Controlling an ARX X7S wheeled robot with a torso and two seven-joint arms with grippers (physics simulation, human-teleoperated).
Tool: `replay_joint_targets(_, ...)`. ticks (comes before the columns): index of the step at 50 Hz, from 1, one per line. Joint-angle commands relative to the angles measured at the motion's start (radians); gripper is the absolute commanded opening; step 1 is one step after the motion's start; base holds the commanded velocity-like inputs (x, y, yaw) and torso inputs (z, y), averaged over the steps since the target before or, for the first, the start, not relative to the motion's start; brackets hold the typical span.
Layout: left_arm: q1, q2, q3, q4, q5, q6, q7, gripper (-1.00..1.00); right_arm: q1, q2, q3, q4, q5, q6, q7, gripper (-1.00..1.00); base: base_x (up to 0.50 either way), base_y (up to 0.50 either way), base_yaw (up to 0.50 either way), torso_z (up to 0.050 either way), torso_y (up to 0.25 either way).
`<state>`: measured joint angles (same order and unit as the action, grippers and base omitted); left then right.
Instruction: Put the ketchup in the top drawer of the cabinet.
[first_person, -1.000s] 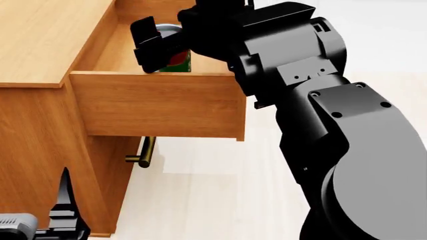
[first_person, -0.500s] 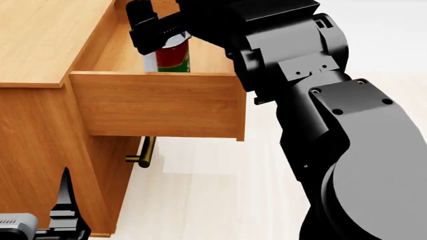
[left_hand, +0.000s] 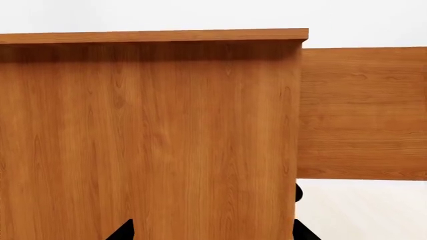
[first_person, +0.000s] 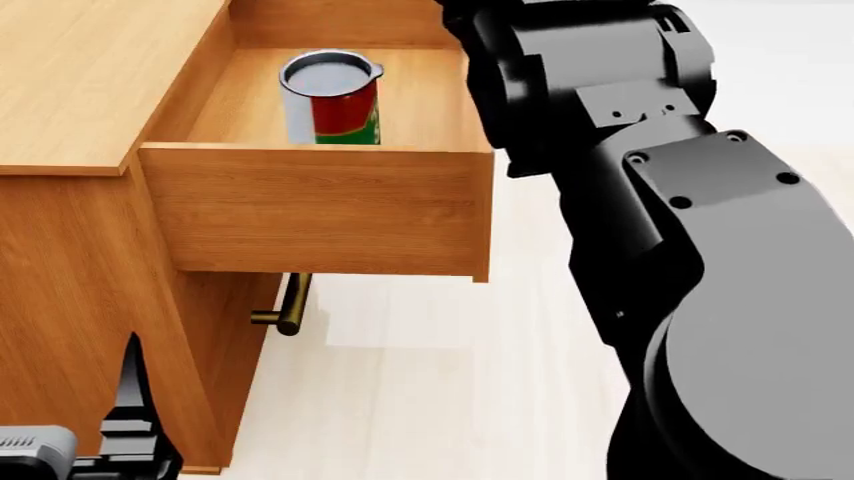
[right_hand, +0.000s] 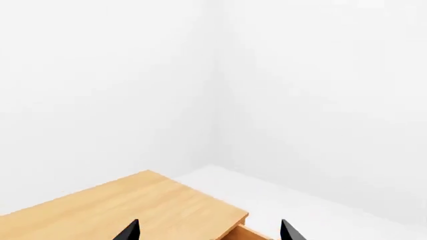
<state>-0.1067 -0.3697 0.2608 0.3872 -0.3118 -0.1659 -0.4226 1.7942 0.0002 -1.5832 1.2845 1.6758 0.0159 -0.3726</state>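
Inside the top drawer (first_person: 315, 205) stands the ketchup (first_person: 331, 98); right end effector (right_hand: 208, 231) spread apart, seemingly empty.

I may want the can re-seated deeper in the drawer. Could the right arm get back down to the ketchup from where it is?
Probably yes. The ketchup stands upright in the open top drawer with nothing above it, and the right end effector sits open over the cabinet.
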Motion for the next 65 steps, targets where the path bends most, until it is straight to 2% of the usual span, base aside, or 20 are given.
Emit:
replay_joint_targets(1, -0.001, -0.008, 0.008, 0.018, 0.025, 0.023, -0.004, 1.00, 0.021, 0.000, -0.024, -0.014, 0.084, -0.149, 0.037, 1.00, 0.00, 0.00, 0.00, 0.000, 0.000)
replay_joint_targets(11, 0.008, -0.022, 0.034, 0.051, 0.095, 0.090, -0.002, 1.00, 0.002, 0.000, -0.023, -0.015, 0.076, -0.341, 0.094, 1.00, 0.00, 0.00, 0.00, 0.000, 0.000)
replay_joint_targets(25, 0.003, -0.025, 0.045, 0.061, 0.123, 0.110, -0.007, 1.00, -0.019, 0.013, -0.028, -0.029, 0.058, -0.536, 0.133, 1.00, 0.00, 0.00, 0.00, 0.000, 0.000)
replay_joint_targets(29, 0.003, -0.026, 0.045, 0.062, 0.119, 0.112, -0.006, 1.00, -0.010, 0.169, -0.064, -0.331, 0.003, -0.589, 0.293, 1.00, 0.00, 0.00, 0.00, 0.000, 0.000)
replay_joint_targets(36, 0.005, -0.028, 0.048, 0.067, 0.120, 0.110, -0.008, 1.00, 0.002, 0.327, -0.087, -0.611, -0.056, -0.633, 0.439, 1.00, 0.00, 0.00, 0.00, 0.000, 0.000)
replay_joint_targets(44, 0.003, -0.031, 0.051, 0.080, 0.121, 0.098, -0.012, 1.00, 0.022, 0.452, -0.111, -0.820, -0.126, -0.661, 0.565, 1.00, 0.00, 0.00, 0.00, 0.000, 0.000)
replay_joint_targets(65, 0.002, -0.035, 0.059, 0.089, 0.127, 0.092, -0.018, 1.00, -0.006, 0.682, -0.159, -1.183, -0.333, -0.741, 0.824, 1.00, 0.00, 0.00, 0.00, 0.000, 0.000)
